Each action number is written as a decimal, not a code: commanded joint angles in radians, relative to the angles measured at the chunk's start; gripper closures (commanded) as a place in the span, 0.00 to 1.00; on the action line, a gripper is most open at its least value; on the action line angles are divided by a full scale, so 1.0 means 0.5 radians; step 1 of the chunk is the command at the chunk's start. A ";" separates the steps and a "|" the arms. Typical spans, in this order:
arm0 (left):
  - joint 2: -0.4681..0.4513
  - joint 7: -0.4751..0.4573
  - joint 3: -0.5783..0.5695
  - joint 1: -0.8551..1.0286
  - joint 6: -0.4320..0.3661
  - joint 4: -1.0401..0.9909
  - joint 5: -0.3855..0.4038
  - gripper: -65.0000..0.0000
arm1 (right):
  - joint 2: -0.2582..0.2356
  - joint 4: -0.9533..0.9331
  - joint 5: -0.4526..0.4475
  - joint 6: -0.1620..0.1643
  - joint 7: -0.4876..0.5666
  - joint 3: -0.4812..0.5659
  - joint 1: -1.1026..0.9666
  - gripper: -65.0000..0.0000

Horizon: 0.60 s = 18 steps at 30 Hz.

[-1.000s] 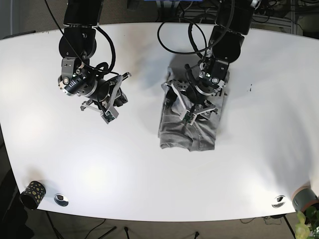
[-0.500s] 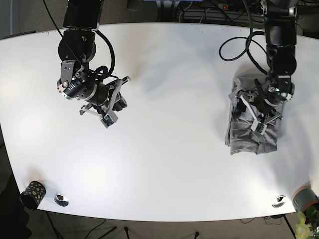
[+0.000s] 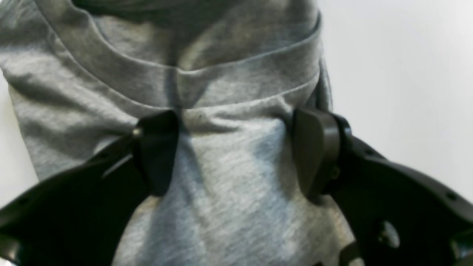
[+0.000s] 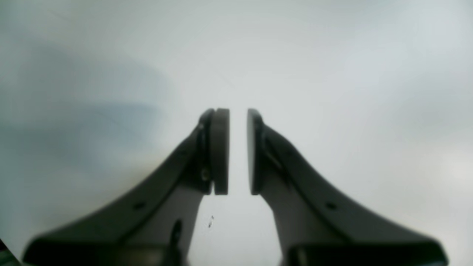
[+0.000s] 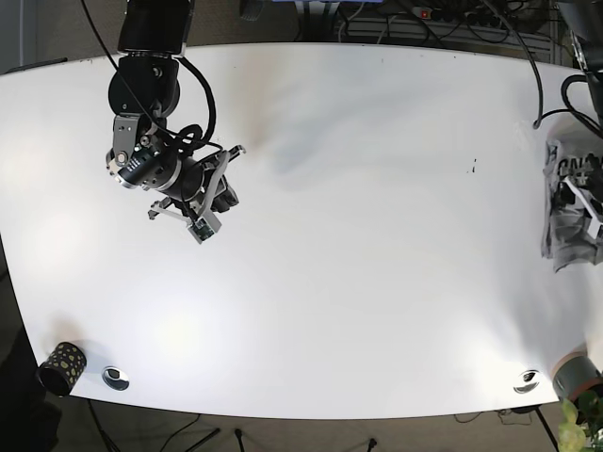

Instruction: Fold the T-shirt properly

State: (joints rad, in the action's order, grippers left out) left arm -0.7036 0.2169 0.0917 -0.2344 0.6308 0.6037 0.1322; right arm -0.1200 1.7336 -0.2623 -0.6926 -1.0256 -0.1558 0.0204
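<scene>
The grey T-shirt [image 5: 569,212] is folded into a compact bundle sitting way over at the right edge of the white bench [image 5: 377,264], partly cut off by the frame. Up close the heathered knit shows its ribbed collar [image 3: 192,79] facing up, with soft creases running down the cloth below it.

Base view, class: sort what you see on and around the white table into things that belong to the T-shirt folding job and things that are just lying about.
Part of the job:
- grey T-shirt, folded, at the table's far right edge
- left gripper, jaws spread over the shirt
- right gripper, holding nothing, over bare table

Just lying about:
- spotted cup
- two small round metal fittings
</scene>
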 commanded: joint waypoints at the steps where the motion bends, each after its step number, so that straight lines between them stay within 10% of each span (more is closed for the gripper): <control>1: -0.052 0.292 -0.025 0.059 0.001 -0.080 -0.318 0.31 | -0.013 0.076 -0.026 -0.011 0.043 -0.003 0.037 0.88; 18: -0.178 0.464 0.380 0.188 0.135 0.626 -0.220 0.32 | -0.016 0.100 -0.008 -0.011 0.058 0.000 0.037 0.88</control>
State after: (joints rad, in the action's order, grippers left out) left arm -0.7643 0.4591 0.2604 -0.1333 0.7002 0.8242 0.0032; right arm -0.1196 1.7668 -0.2569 -0.6926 -1.0225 -0.1551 0.0204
